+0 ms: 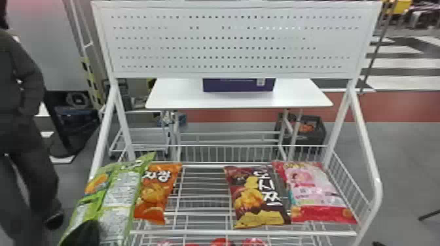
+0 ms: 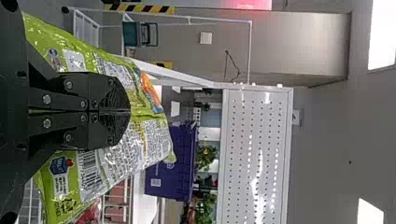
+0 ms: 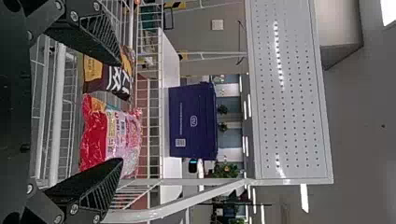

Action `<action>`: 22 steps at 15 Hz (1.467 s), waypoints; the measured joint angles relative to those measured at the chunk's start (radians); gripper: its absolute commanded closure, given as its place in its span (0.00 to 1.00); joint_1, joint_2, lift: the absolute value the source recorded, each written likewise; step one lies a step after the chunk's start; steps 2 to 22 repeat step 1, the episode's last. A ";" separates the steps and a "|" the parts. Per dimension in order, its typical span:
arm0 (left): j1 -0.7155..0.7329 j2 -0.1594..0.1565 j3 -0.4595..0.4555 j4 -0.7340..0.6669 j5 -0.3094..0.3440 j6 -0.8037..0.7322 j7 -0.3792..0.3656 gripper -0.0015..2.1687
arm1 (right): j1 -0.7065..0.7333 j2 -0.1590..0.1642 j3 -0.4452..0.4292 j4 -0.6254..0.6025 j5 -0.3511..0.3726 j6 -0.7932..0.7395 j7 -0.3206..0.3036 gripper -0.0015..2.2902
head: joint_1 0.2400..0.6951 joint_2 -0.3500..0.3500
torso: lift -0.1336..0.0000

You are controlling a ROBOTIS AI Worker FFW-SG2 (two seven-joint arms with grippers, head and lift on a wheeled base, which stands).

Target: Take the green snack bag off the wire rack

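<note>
Green snack bag (image 1: 121, 196) sat gripped in left gripper (image 1: 83, 233), black fingers pressed together on it, bag spreading beyond and either side of them.

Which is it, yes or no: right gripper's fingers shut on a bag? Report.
No, the right gripper stands wide open, with no bag gripped in it.

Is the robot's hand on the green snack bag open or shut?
Shut: the left gripper has its two black fingers pressed together, with the green snack bag pinched between them.
</note>
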 measured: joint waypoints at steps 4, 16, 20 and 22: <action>0.003 -0.001 0.002 0.000 0.000 -0.002 -0.004 0.83 | 0.003 0.000 0.000 -0.001 0.000 -0.003 0.000 0.07 | 0.57 0.50 | 1.00; 0.003 -0.001 0.002 0.000 0.000 -0.002 -0.004 0.83 | 0.003 0.000 0.000 -0.001 0.000 -0.003 0.000 0.07 | 0.57 0.50 | 1.00; 0.003 -0.001 0.002 0.000 0.000 -0.002 -0.004 0.83 | 0.003 0.000 0.000 -0.001 0.000 -0.003 0.000 0.07 | 0.57 0.50 | 1.00; 0.003 -0.001 0.002 0.000 0.000 -0.002 -0.004 0.83 | 0.003 0.000 0.000 -0.001 0.000 -0.003 0.000 0.07 | 0.57 0.50 | 1.00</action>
